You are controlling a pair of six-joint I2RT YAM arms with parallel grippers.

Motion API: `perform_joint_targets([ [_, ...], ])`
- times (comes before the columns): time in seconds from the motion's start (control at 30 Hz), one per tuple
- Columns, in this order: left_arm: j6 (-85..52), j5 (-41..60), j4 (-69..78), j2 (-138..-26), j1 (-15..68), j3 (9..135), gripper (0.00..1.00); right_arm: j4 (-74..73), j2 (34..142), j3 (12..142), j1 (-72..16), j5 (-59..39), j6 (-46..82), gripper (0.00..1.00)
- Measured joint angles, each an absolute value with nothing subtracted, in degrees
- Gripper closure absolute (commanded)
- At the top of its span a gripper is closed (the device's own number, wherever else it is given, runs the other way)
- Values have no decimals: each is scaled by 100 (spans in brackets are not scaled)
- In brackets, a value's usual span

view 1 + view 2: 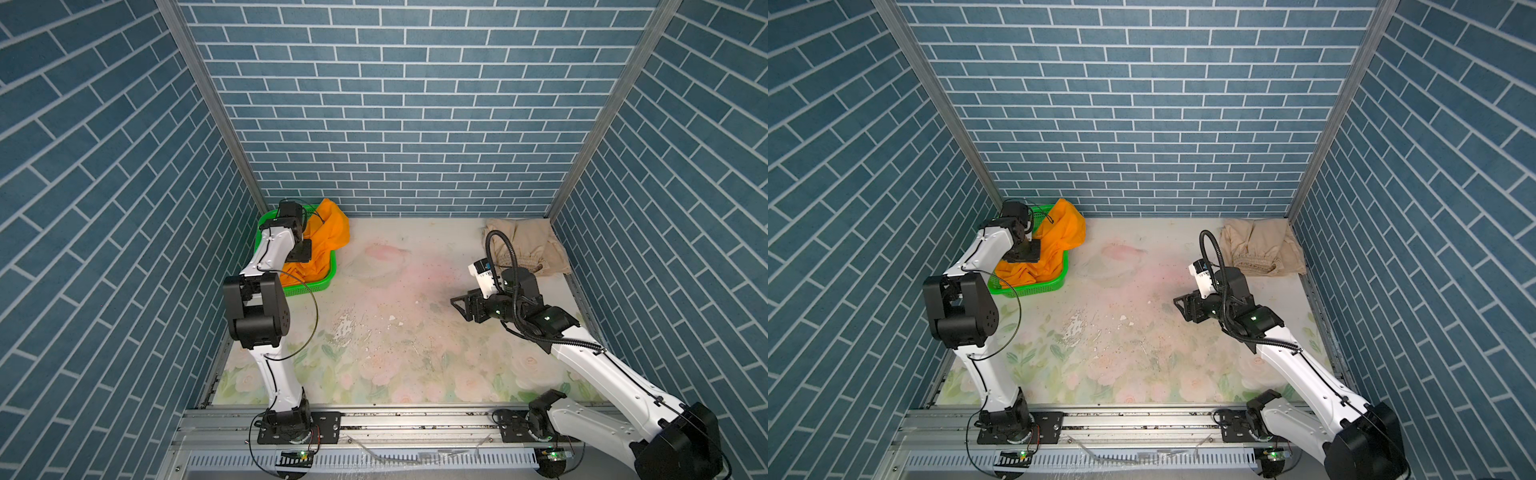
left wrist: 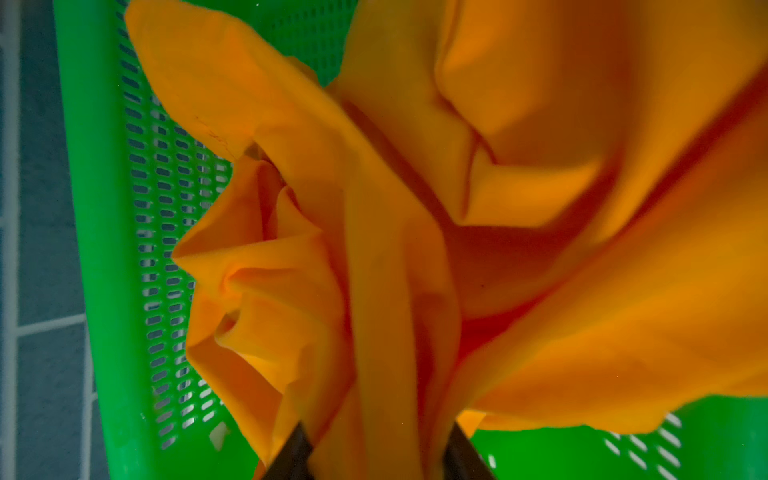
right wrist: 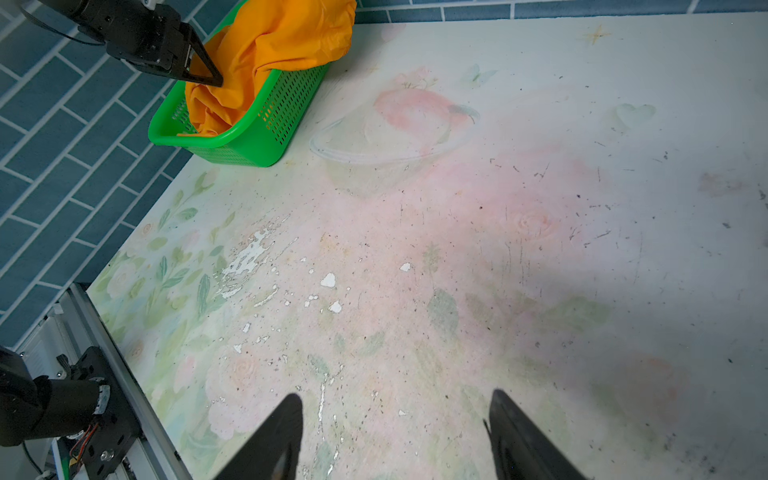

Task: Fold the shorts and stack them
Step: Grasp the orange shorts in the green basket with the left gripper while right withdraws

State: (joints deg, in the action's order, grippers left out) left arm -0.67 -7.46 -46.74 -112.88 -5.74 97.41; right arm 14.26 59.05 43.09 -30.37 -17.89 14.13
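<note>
The bright orange shorts (image 1: 328,237) (image 1: 1059,237) lie bunched in the green basket (image 1: 320,284) at the back left, one part draped over its far rim. My left gripper (image 2: 378,432) reaches down into the basket and is closing on a fold of the orange cloth (image 2: 540,166), which fills the space between its jaws. From the right wrist view its fingers (image 3: 208,70) press into the orange shorts (image 3: 282,37). The beige shorts (image 1: 528,245) (image 1: 1258,249) lie crumpled in the back right corner. My right gripper (image 1: 457,307) (image 3: 395,399) hovers open over the bare table, holding nothing.
The green perforated basket (image 2: 91,208) (image 3: 249,145) stands against the left wall. Blue brick-pattern walls close in the left, back and right sides. The floral table top (image 1: 395,324) is worn and flaked in the middle. A metal rail (image 1: 395,419) with both arm bases runs along the front edge.
</note>
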Motion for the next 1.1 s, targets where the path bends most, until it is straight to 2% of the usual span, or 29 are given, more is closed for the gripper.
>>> perform_joint_targets([
  [0.03, -86, -705, -4678, -11303, -620, 9754, 100, 1402, 5911, 4300, -3037, -1782, 1439, 29],
  [0.37, 27, -158, -5234, -11102, -764, 10363, 100, 1229, 6036, 4300, -3037, -1778, 1479, 29],
  [0.73, -287, 2329, -6289, -9929, -676, 13268, 100, 703, 6458, 4303, -3037, -1852, 1483, 30],
  [0.8, -370, 2694, -6495, -9896, -456, 13893, 100, 539, 6545, 4303, -3037, -1874, 1520, 30],
  [0.93, -539, 3299, -6820, -9922, 550, 14888, 100, 242, 6646, 4303, -3037, -1874, 1525, 30],
  [1.1, -978, 3861, -6632, -9662, 1306, 14663, 100, 115, 6650, 4366, -3037, -1861, 1522, 30],
])
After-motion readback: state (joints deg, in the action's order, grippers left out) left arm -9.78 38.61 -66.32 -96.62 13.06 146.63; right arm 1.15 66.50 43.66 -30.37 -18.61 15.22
